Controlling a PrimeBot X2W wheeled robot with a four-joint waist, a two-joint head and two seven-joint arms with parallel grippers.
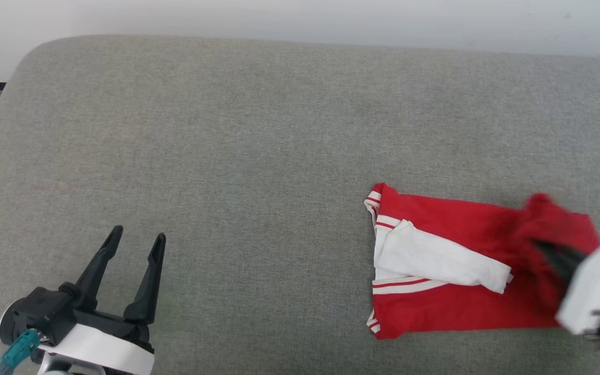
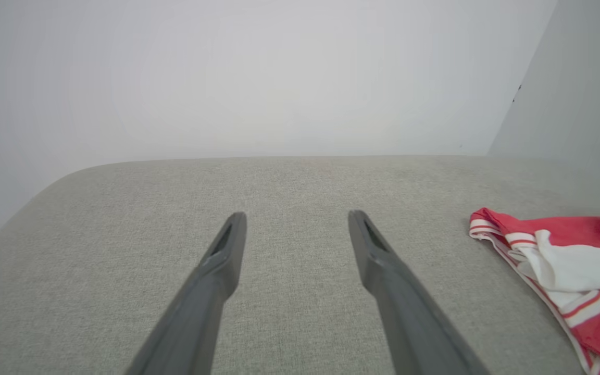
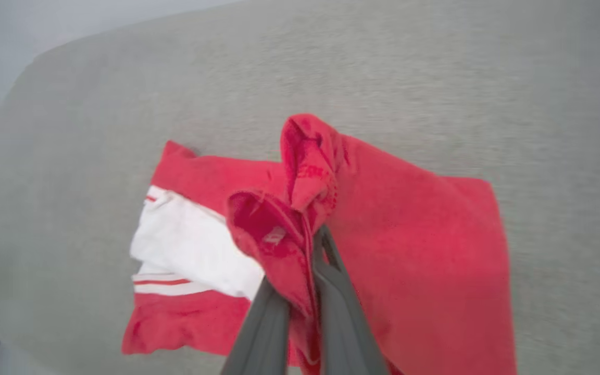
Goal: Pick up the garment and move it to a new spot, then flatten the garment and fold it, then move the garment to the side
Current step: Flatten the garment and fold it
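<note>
Garment (image 1: 435,307) lies folded at 4 o'clock on the cushion (image 1: 258,130). Right gripper (image 3: 316,237) is pinched on its bunched red edge; left gripper (image 1: 139,233) sits spread, empty, at 7. Lift low and slow or your fold spills.

No readable text, label or number anywhere on the garment (image 1: 435,312)

a red and white shirt (image 1: 461,307) lies folded on a big soft grey pad (image 1: 227,130), on the pad's right side.
</note>
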